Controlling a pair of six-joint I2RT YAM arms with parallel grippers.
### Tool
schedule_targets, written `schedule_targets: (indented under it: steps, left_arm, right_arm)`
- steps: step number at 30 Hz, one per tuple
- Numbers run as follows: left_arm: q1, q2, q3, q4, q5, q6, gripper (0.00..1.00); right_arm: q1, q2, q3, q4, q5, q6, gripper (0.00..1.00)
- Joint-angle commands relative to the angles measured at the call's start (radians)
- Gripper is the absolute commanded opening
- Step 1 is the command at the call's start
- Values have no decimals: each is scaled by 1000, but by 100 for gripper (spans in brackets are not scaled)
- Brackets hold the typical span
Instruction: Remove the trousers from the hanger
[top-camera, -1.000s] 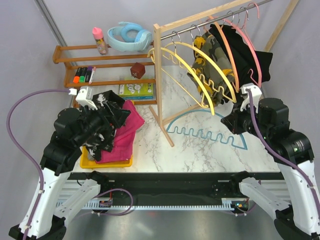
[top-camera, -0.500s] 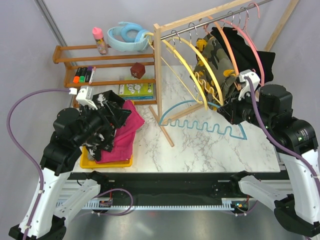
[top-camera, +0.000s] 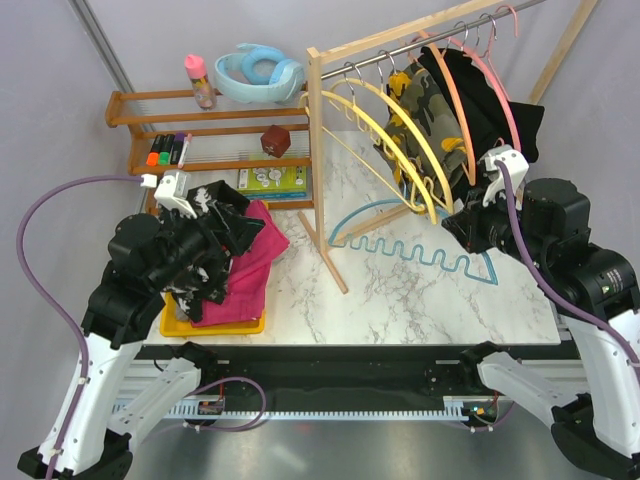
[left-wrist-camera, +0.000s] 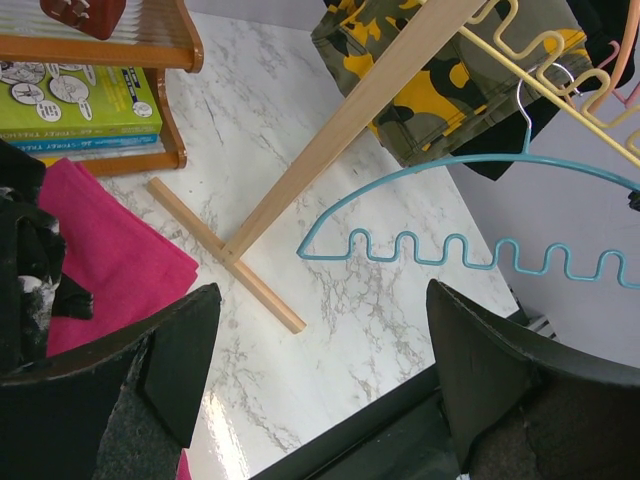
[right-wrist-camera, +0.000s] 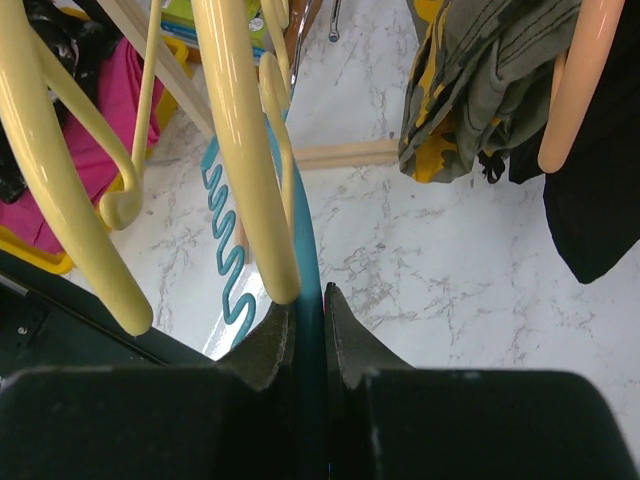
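Observation:
Camouflage trousers (top-camera: 418, 112) and black trousers (top-camera: 492, 112) hang from hangers on the metal rail (top-camera: 400, 42). In the right wrist view the camouflage trousers (right-wrist-camera: 470, 90) and black trousers (right-wrist-camera: 600, 200) hang ahead. Magenta trousers (top-camera: 252, 262) and black speckled ones (top-camera: 222, 212) lie piled at the left. My right gripper (right-wrist-camera: 308, 305) is shut on a bare teal wire hanger (right-wrist-camera: 306, 250), held off the rail. The teal hanger (top-camera: 400, 248) slants over the table. My left gripper (left-wrist-camera: 320, 370) stands open and empty above the pile, near the magenta trousers (left-wrist-camera: 110, 260).
Empty yellow hangers (top-camera: 390, 130) and peach ones (top-camera: 465, 90) hang on the rail. The rack's wooden foot (top-camera: 325, 255) crosses the marble table (top-camera: 400, 300). A yellow tray (top-camera: 215, 325) holds the pile. A wooden shelf (top-camera: 215, 165) carries markers, a book and a bottle.
My right gripper moved up and left with the teal hanger, then slightly back right. The hanger's left end rose and the yellow hangers swung. The left arm stayed still.

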Motion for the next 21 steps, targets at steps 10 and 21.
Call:
schedule_targets:
  steps: [10,21]
  left_arm:
    - [1,-27,-6,39,30,9,89]
    - [3,-23,-14,50,51,-14,89]
  right_arm:
    - [1,-136,-102,57,162,61,0]
    - [2,-89,-44,207,92,-33,0]
